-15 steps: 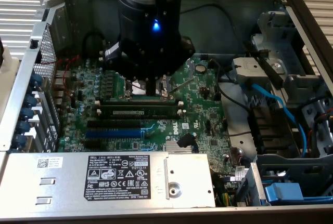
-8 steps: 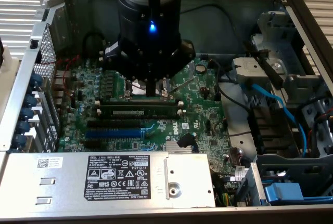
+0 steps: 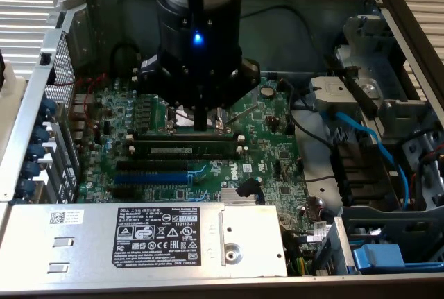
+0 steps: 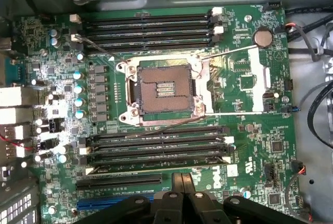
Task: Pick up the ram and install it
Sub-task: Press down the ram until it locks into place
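figure: your gripper (image 4: 177, 195) hangs over the motherboard (image 3: 277, 153) inside the open computer case (image 3: 388, 7), its fingers (image 4: 171, 203) drawn fully together and carrying nothing – in the wrist view the two dark fingers meet with no gap and no green stick between them. in the exterior view the ram (image 3: 182, 149) already lies in one of the memory slots (image 3: 184, 134) in the bank toward the board's edge nearest the power supply (image 3: 146, 240), just behind the blue expansion slot (image 3: 152, 176); the closed fingers stand above the slot next to it, near the stick but not clearly touching. whether the stick is fully seated, you cannot tell from here, and the white end clips (image 3: 240, 148) do not show plainly as latched. the risks follow from that: press down off the stick's line and you load the empty neighbouring slot or the cpu socket (image 4: 165, 90) – whose contacts lie bare – instead of the module; press on one end only and the stick may tilt and bind, one clip shut and the other open. the loose cables (image 3: 361, 129) along the case's far side sit well apart and look harmless.
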